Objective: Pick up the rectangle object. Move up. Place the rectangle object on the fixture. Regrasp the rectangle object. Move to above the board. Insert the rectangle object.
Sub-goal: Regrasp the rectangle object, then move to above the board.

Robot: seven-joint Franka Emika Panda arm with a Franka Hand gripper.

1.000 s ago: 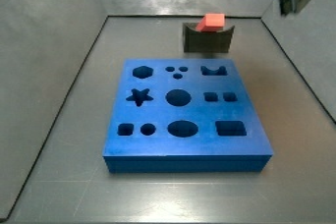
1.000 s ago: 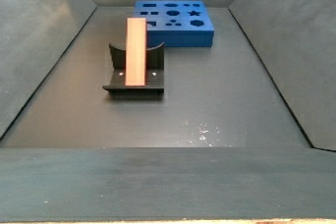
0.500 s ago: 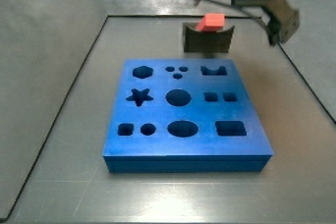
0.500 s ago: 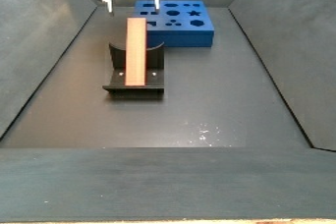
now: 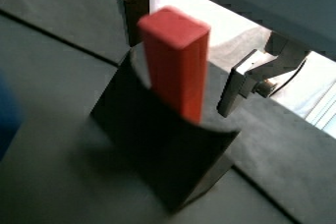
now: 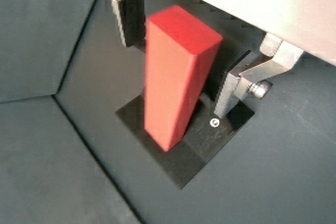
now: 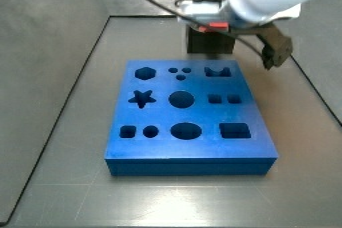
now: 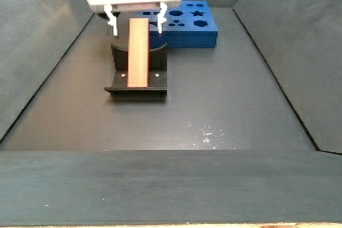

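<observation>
Gripper [image 8: 135, 19] astride rectangle object [image 8: 138, 52] — dark floor [image 8: 201, 112]

- one rectangle object [image 8: 136, 54], red, resting on the fixture
- one fixture [image 8: 138, 80], dark
- one board [image 7: 187, 115], blue, full of cut-out holes
- one gripper [image 8: 135, 17], fingers spread either side of the block's far end

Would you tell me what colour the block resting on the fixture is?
Red; the rectangle object shows best in a wrist view, lying on the fixture between the open gripper fingers.
</observation>
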